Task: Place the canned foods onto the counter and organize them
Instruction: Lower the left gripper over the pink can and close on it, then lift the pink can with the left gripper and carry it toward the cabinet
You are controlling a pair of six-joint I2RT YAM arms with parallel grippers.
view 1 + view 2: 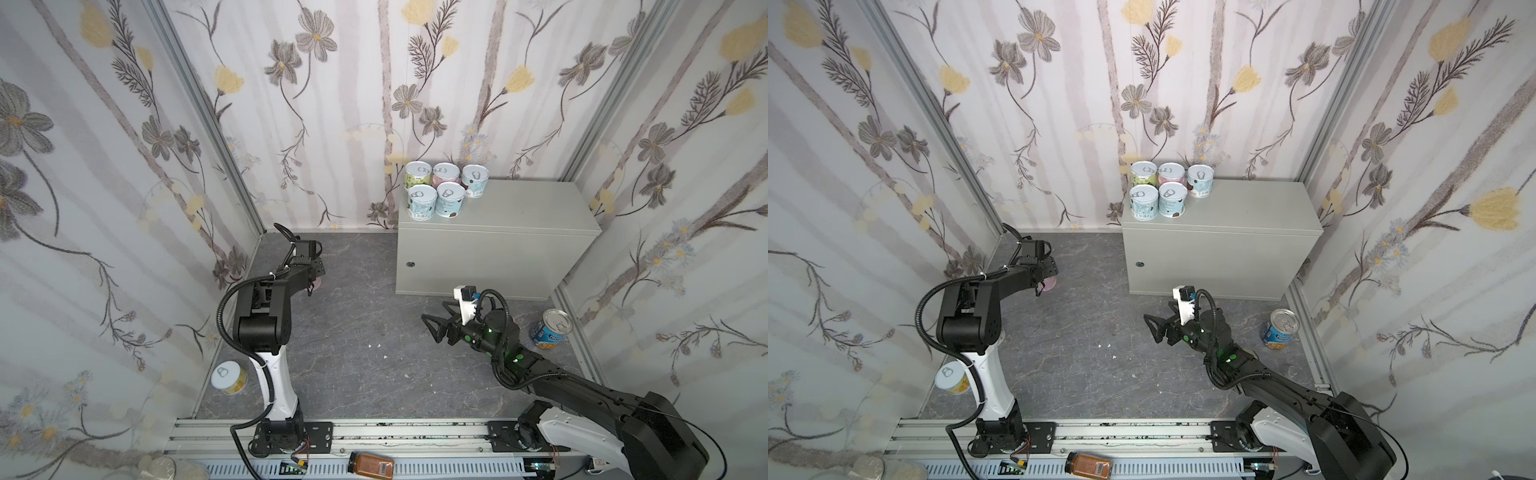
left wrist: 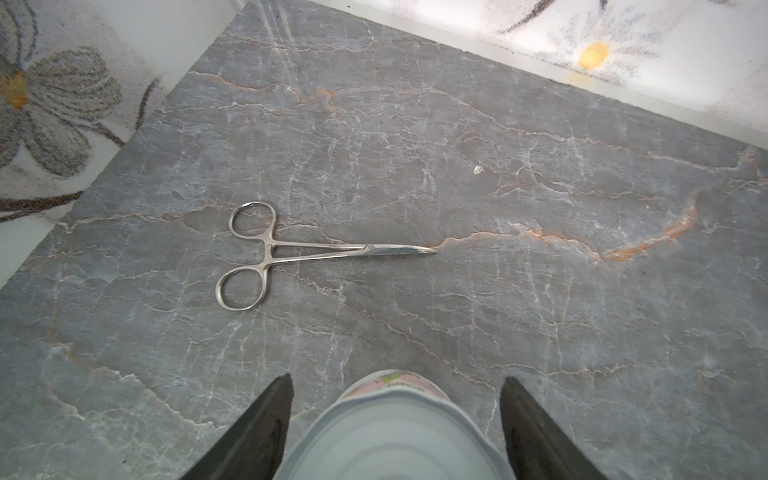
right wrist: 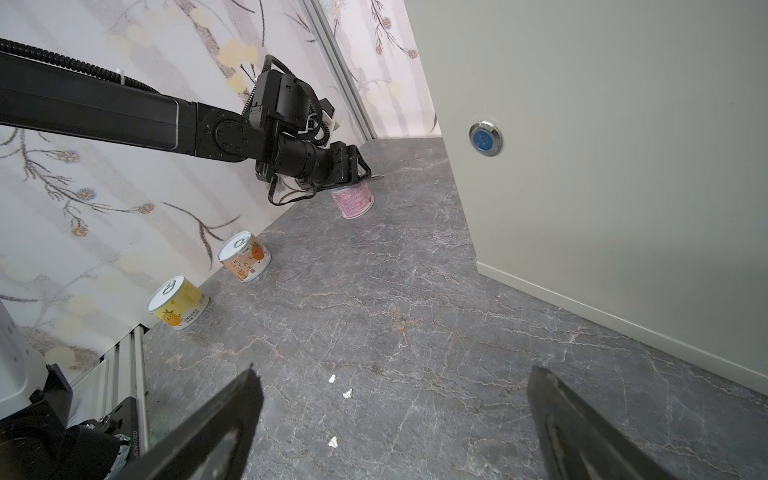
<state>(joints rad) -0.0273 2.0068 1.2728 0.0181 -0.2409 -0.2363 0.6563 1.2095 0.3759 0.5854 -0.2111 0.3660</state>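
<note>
**A:** How far along is it?

**B:** About half, I'd judge. On the dark grey marbled floor stands the light-grey metal box bench. Five short pastel-labelled tins with silver pull-tab lids sit upright in two rows at its back left corner.

**A:** What's left?

**B:** Four tins that I can see, all upright on the floor. A taller blue-labelled tin is near the right edge. A short yellow-labelled tin and a short orange-labelled tin are along the left edge. A short pink-labelled tin is toward the back left corner.

**A:** The pincers?

**B:** The left pincer sits low over the pink tin, a finger on each side. Whether they pinch it I cannot tell. The right pincer hangs empty over the middle of the floor, fingers wide apart.

**A:** Anything smaller?

**B:** Steel ring-handled forceps lie flat on the floor, near the pink tin.
</note>
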